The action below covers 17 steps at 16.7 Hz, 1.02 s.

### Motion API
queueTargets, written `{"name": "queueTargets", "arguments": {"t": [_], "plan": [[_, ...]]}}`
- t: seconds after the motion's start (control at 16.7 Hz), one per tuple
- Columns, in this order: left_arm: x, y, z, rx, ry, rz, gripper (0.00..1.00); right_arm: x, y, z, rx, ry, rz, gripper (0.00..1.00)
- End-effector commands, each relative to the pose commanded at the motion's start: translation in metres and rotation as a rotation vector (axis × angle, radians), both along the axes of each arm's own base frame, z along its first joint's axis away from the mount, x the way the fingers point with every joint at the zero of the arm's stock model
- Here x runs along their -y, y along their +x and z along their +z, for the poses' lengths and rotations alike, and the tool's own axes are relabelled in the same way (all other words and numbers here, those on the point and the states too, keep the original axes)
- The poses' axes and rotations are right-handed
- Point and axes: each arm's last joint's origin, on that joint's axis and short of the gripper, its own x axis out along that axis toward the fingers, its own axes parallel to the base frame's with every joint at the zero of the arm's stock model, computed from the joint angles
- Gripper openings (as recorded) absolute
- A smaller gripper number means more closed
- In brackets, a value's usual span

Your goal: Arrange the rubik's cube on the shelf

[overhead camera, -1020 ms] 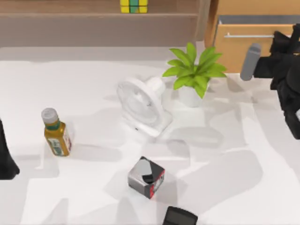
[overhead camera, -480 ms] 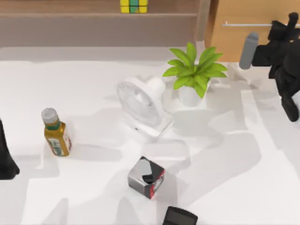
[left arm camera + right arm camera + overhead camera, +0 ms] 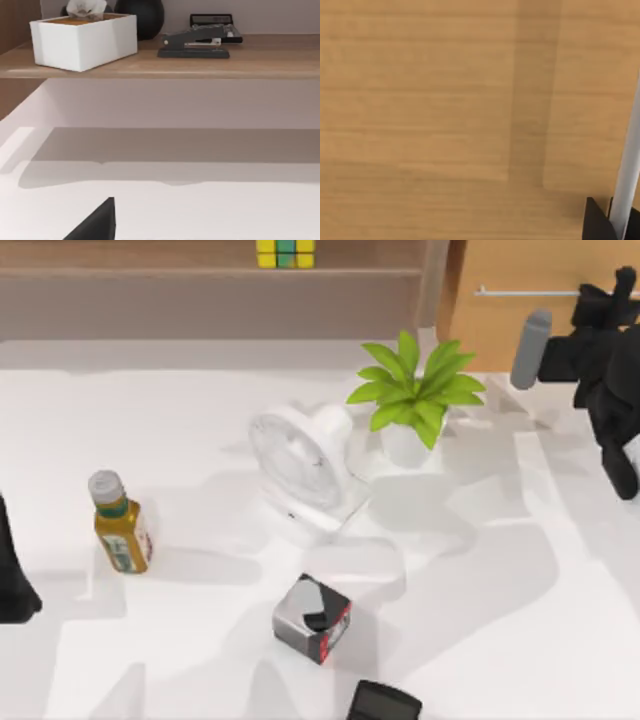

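White table (image 3: 200, 440), right pincer (image 3: 612, 290) at drawer cabinet (image 3: 500, 330), pinching its handle (image 3: 626, 165).

The rubik's cube (image 3: 285, 252) on the shelf (image 3: 200, 272) is running off the top view's upper edge. The left arm (image 3: 14, 575) is being cropped at the left border, a dark device (image 3: 384, 703) at the bottom, and the right gripper's fingertips are staying indistinct.

yellow-and-green rubik's cube (image 3: 285, 253), light-brown shelf (image 3: 200, 272), white fan (image 3: 300, 475), green plant (image 3: 415, 385).
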Motion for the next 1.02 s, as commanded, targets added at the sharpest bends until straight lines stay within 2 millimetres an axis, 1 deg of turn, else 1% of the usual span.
{"name": "queueTargets", "arguments": {"t": [0.66,0.72,1.02], "plan": [[0.0,0.0,0.0,0.0,0.0,0.0,1.0,0.0,0.0,0.0,0.0,0.0,0.0,0.98],[0.0,0.0,0.0,0.0,0.0,0.0,1.0,0.0,0.0,0.0,0.0,0.0,0.0,1.0],[0.0,0.0,0.0,0.0,0.0,0.0,1.0,0.0,0.0,0.0,0.0,0.0,0.0,1.0]]}}
